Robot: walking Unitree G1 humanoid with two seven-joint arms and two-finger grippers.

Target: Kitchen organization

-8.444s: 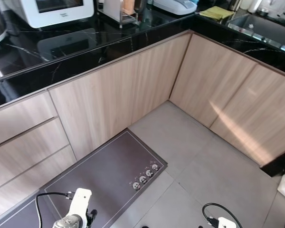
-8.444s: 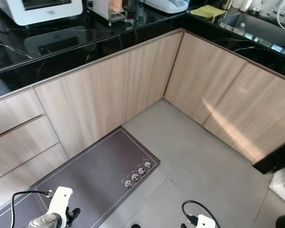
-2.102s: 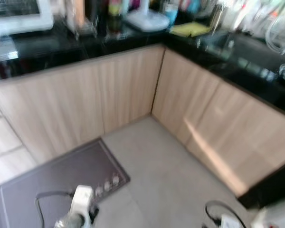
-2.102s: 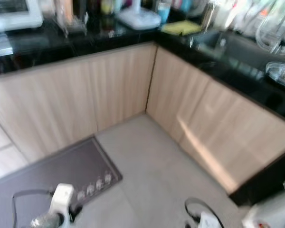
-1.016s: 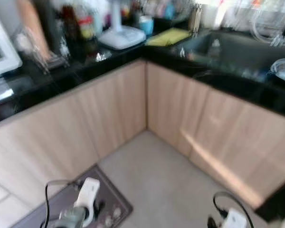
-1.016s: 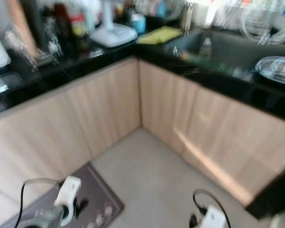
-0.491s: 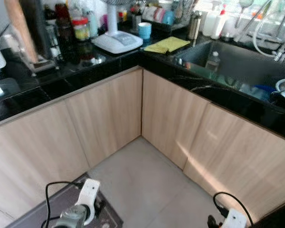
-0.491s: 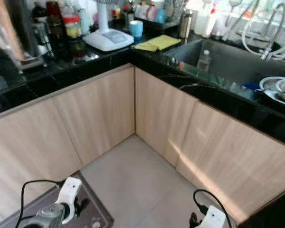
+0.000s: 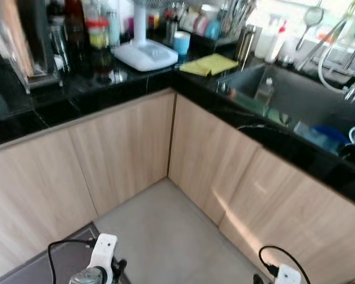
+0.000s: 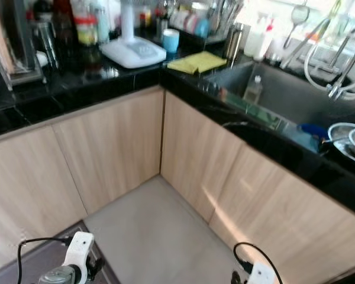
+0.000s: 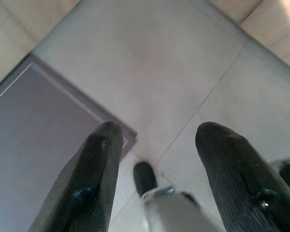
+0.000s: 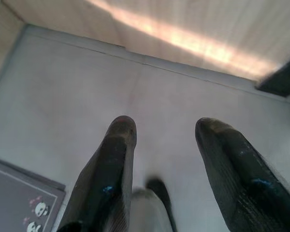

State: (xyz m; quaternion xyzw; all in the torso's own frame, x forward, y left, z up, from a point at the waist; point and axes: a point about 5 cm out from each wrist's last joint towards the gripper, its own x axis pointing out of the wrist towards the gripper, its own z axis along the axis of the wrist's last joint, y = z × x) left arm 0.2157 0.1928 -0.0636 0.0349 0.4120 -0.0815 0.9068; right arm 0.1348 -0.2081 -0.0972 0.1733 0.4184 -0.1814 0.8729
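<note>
A black L-shaped counter (image 9: 77,97) runs along light wood cabinets (image 9: 127,151). At its corner lie a yellow cloth (image 9: 210,64), a blue cup (image 9: 181,42) and a white fan base (image 9: 145,54). To the right is a dark sink (image 9: 299,94) with a small bottle (image 9: 263,93) in it. Both arms hang low: the left wrist (image 9: 102,255) and right wrist (image 9: 286,276) show at the bottom edge. My left gripper (image 11: 157,129) is open over floor and mat. My right gripper (image 12: 165,123) is open above bare floor.
Bottles and jars (image 9: 94,29) crowd the back of the counter, with a utensil rack (image 9: 216,21) behind the cloth. Steel bowls (image 10: 350,139) sit by the faucet (image 10: 336,87). A grey mat (image 11: 34,128) lies on the tiled floor (image 9: 165,236) at lower left.
The camera has swung right and tilted up, bringing the sink and corner items into view and pushing the mat out. Both arms still hang idle.
</note>
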